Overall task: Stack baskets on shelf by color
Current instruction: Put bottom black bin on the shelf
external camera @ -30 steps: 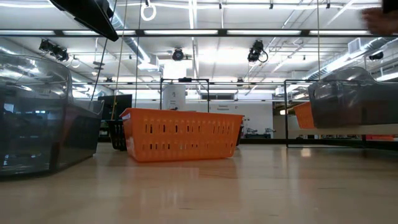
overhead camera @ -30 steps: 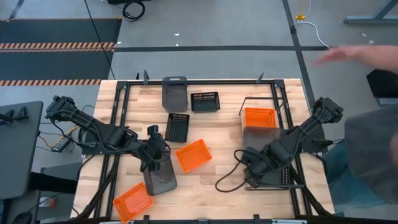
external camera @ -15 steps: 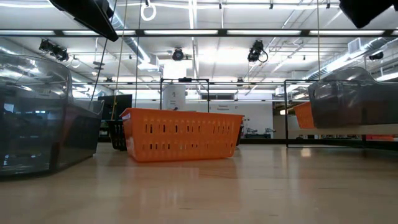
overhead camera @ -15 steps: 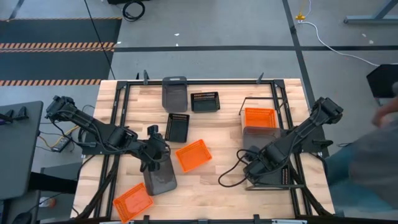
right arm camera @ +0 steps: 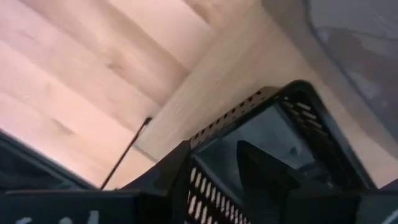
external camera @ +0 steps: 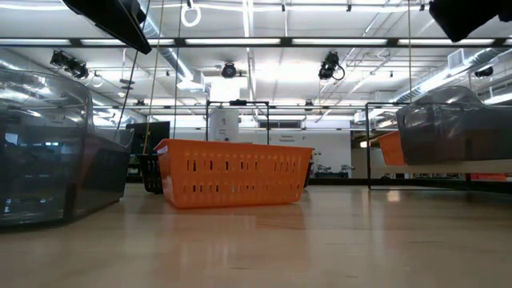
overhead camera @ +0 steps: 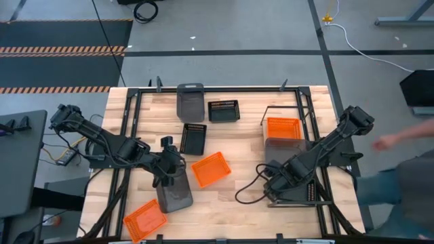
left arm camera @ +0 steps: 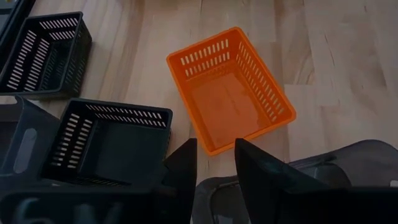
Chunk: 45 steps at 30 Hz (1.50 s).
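My left gripper (overhead camera: 169, 171) is part open and empty above a dark grey basket (overhead camera: 175, 194) at the table's near left. An orange basket (left arm camera: 229, 89) lies just beyond it, flat on its bottom. My right gripper (right arm camera: 217, 171) points down over the near end of the shelf (right arm camera: 205, 93) and is part open above a black slatted basket (right arm camera: 273, 143). Farther along the shelf sit a grey basket (overhead camera: 277, 145) and an orange basket (overhead camera: 283, 127). My right arm hides most of the black basket in the high view. My left gripper is well above the grey basket's far end with nothing between the two fingers, coming slanting down from the far left. In the low view the basket (external camera: 48, 152) stands level with its bottom at the tabletop. My right gripper nears the black basket's slatted wall (right arm camera: 205, 180), fingers parted and empty, from above. The basket stays level over the shelf board; whether it rests there I cannot tell.
Two black baskets (overhead camera: 223, 110) (overhead camera: 193, 137) and a grey one (overhead camera: 190, 102) lie toward the far edge. Another orange basket (overhead camera: 144, 218) sits at the near left corner. A person's hand (overhead camera: 390, 140) shows beyond the table's right edge.
My right gripper has sunk toward the black basket at the shelf and rolled a little; its arm now shows at the low view's top right. The person's hand has drawn back from the far right to beside the table's right edge.
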Each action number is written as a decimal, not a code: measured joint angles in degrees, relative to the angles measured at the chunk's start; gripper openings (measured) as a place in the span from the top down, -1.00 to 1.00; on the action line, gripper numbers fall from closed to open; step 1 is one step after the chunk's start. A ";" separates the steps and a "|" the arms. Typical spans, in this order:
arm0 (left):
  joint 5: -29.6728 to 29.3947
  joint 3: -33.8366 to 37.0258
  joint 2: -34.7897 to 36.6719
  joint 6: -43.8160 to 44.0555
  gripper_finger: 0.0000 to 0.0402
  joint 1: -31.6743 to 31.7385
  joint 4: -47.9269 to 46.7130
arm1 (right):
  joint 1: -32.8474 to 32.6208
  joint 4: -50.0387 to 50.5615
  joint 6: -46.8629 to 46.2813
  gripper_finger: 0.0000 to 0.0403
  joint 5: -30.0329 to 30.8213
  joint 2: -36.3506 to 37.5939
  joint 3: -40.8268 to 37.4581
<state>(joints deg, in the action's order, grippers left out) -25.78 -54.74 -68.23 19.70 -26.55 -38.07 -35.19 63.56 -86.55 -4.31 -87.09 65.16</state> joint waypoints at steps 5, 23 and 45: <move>0.00 0.00 0.00 0.02 0.42 0.00 0.00 | 1.32 0.21 1.26 0.32 0.17 0.04 -1.77; 0.04 0.00 0.00 0.23 0.42 -0.02 0.05 | 1.07 -9.93 6.96 0.32 -1.99 0.04 -1.96; 0.04 0.00 0.00 0.22 0.42 -0.02 0.05 | 1.09 -7.00 6.63 0.32 -1.56 0.04 -1.96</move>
<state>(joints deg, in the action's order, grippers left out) -25.74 -54.74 -68.23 19.92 -26.57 -38.02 -34.11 56.55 -79.92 -5.87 -87.05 63.20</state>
